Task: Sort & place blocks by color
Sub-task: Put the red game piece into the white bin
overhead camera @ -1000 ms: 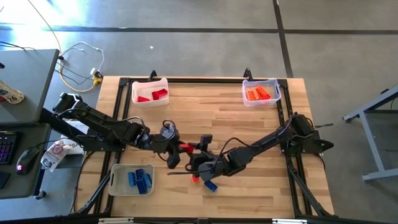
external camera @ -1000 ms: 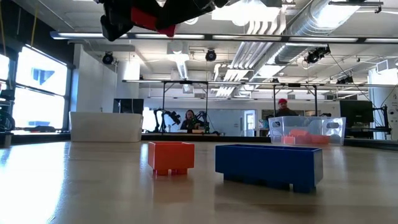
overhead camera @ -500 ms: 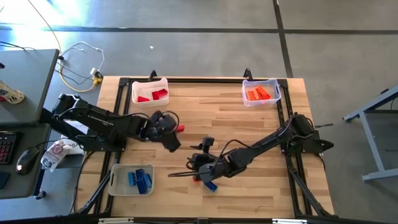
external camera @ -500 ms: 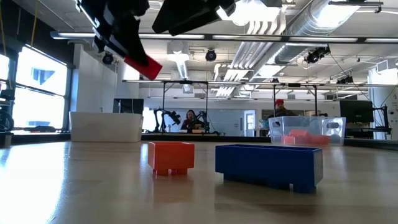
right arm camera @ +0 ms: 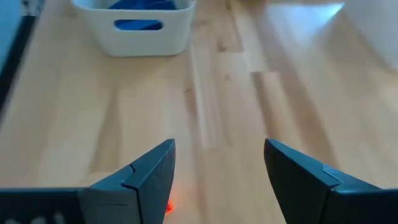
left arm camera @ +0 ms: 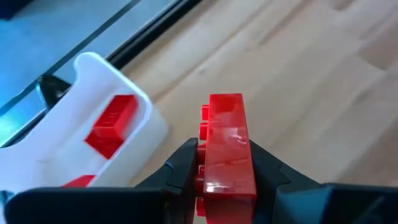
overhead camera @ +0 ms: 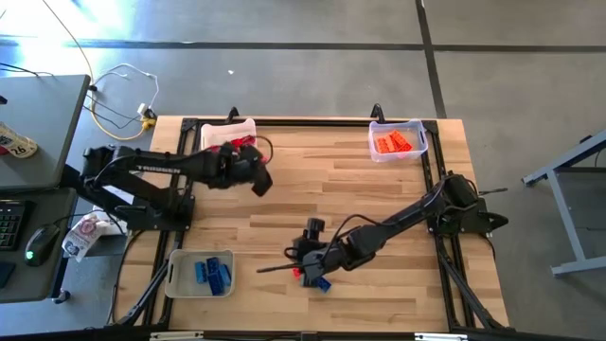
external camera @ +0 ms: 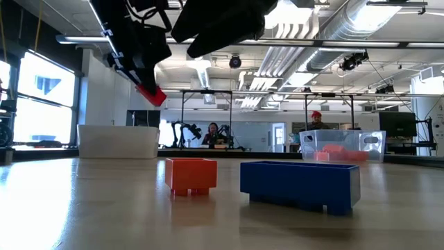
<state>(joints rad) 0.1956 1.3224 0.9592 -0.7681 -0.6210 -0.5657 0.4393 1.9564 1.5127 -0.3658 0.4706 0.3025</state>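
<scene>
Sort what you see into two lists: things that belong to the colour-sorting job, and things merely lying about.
Job:
- red block, held by left gripper beside the red blocks' tray
- right gripper, open above orange block and blue block
- orange blocks' tray
- blue blocks' tray

Lying about:
- cable
- computer mouse

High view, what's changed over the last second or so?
The left pincer, shut on the red block, carried it from mid-table toward the tray of red blocks. The right pincer opened above the loose orange block and blue block. Trays and loose blocks stayed put.
</scene>
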